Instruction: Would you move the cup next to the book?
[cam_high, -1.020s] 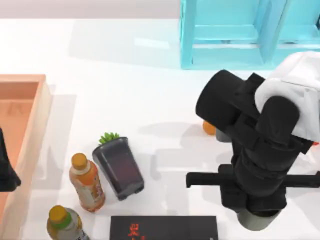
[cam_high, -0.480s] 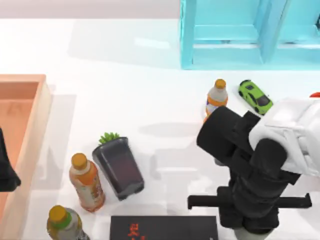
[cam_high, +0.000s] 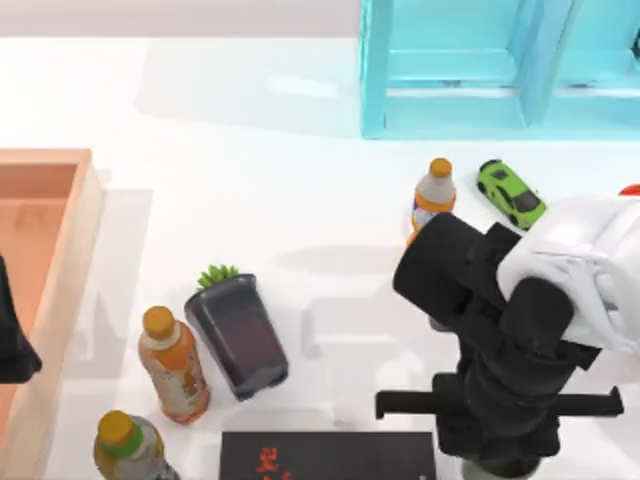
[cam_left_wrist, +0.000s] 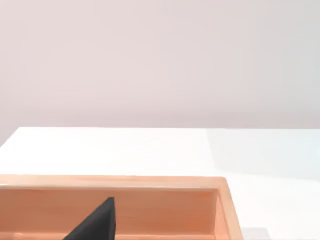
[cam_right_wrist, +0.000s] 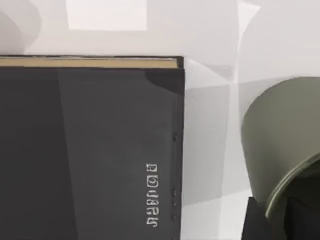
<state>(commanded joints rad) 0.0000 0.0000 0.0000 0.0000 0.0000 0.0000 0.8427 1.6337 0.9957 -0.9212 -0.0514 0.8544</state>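
The book (cam_high: 328, 456), a flat black slab with red characters, lies at the table's front edge; its cover and page edge take up much of the right wrist view (cam_right_wrist: 90, 150). The whitish-grey cup (cam_high: 497, 468) peeks out under my right arm, just right of the book with a narrow gap. In the right wrist view the cup (cam_right_wrist: 280, 145) stands beside the book's corner. My right gripper (cam_right_wrist: 282, 222) is shut on the cup, one dark finger (cam_right_wrist: 256, 222) against its wall. My left gripper (cam_high: 12, 340) is parked at the left edge over the wooden tray.
A wooden tray (cam_high: 88, 230) runs along the left side. A black plant pot (cam_high: 238, 335) and two bottles, one orange-capped and one yellow-capped, stand left of the book. Behind my right arm are another bottle (cam_high: 433, 195), a green toy car (cam_high: 510, 193) and a teal shelf (cam_high: 470, 70).
My right arm moved toward the table's front with the cup, uncovering the bottle and green car. It has barely moved in the last half second. The left arm stayed still.
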